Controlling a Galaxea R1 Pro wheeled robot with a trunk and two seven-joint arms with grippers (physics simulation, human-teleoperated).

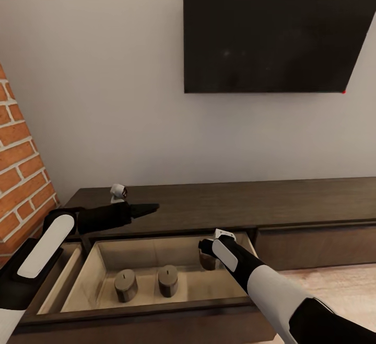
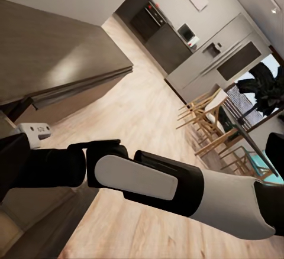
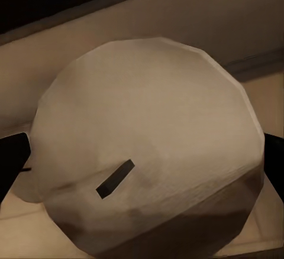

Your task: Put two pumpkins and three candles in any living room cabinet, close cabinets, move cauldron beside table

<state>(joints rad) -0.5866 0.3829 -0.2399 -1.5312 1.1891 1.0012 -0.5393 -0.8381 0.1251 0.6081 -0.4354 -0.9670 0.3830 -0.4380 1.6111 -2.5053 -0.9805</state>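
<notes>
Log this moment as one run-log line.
drawer: open | two candles standing inside | right gripper: third candle between fingers, in drawer | left gripper: over cabinet top

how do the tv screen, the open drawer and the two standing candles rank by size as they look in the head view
1. tv screen, largest.
2. open drawer of the cabinet.
3. The two standing candles, left and right: they look alike, so no ranking between them.
</notes>
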